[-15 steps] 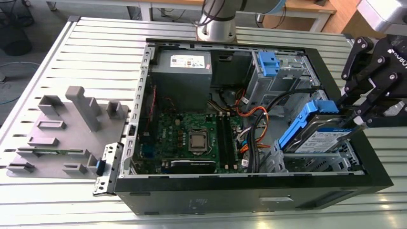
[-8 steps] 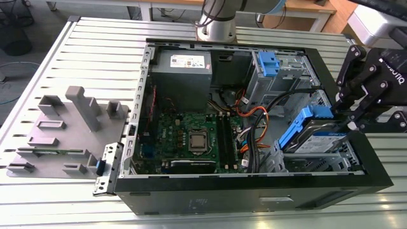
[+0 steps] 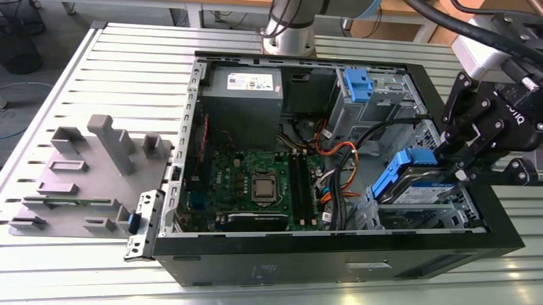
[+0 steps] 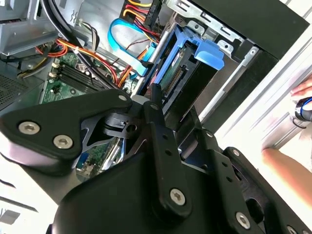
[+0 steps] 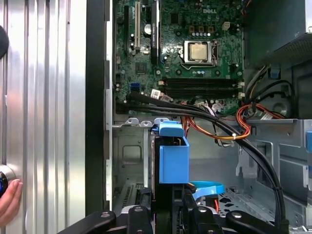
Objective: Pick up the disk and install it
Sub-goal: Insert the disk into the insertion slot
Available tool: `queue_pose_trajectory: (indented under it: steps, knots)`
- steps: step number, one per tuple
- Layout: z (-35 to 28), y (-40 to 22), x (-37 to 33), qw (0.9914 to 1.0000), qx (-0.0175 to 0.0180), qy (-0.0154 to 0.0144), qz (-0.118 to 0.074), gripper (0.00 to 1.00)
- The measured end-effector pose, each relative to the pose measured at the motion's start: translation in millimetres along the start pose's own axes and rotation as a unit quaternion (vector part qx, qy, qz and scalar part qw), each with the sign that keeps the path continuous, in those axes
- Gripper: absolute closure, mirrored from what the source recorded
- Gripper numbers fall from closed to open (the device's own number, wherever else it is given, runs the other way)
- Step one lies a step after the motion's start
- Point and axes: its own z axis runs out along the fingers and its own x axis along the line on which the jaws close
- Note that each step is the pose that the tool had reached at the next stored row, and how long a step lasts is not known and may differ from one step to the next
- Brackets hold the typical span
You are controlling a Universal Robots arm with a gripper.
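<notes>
Disk is clamped between the fingers of my pincer, which are drawn in against its sides. I hold it tilted over the drive cage, at the exterior view's right end of the open case. Its blue bracket faces me in the first wrist view. I cannot tell whether the lower edge touches the cage yet.

I judge this step to be seating the disk in the cage. To do it well I should square the bracket's sides to the cage walls before pressing, since it hangs at an angle and a skewed entry would likely jam. The thick black cables run just beside the bay, and the orange and red wires lie near. I should keep the connector end of the disk off them so nothing is pinched under it. Any push should be gentle and straight, because the grip is on thin edges and a hard shove could let the disk slip. A person's hand rests on the bench beside the case, so I should move slowly.

As for writing, the disk carries a white label with a blue band and black print. The power supply has a white sticker, and the board shows white lettering near the processor socket. I make out no wording worth reporting.
</notes>
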Motion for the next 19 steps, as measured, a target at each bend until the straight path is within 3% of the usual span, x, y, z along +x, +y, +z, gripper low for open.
queue_pose_trajectory:
  steps: [19]
  knots:
    - [34.5,-1.1,1.5,1.0,0.0,0.0,0.0,0.65]
